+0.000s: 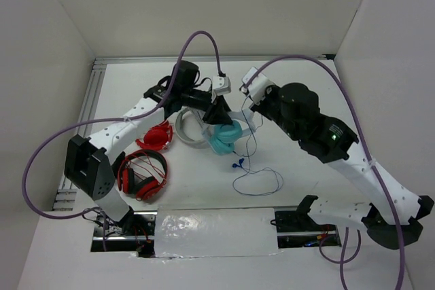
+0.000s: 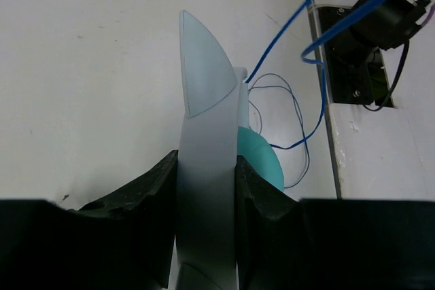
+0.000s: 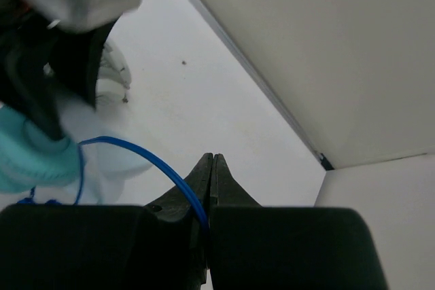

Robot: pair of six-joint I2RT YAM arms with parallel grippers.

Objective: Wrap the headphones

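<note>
Teal headphones [image 1: 225, 139]: these sit mid-bench, just right of the grey-white pair [image 1: 187, 130] and far right of the red pair [image 1: 143, 174]. We read them as held by the band, not lying free.
Left gripper [image 2: 207, 191]: it is clamped on the pale headband [image 2: 204, 161], with 1 finger against each narrow edge. We judge this hold anchors the set so the wrap has something steady to wind around.
Right gripper [image 3: 209, 168]: the tips are pressed together on the thin blue cable [image 3: 153, 154], which arcs from them to the teal cup [image 3: 30, 161] at left.
Reason for that pinch: we think a hold close to the cup lets this arm lead the cable round the headphones with little slack.
Loose cable: the rest lies in open loops on the bench [image 1: 299, 174], near of the headphones. The blue plug [image 1: 237, 164] lies between the headphones and the loops.
Stage: this looks early in the wrap to us. We cannot tell whether any turn already lies around the band.
Risk: the cable is thin and could slip through the closed tips. The trailing loops could also snag as the 2 arms work close together.
</note>
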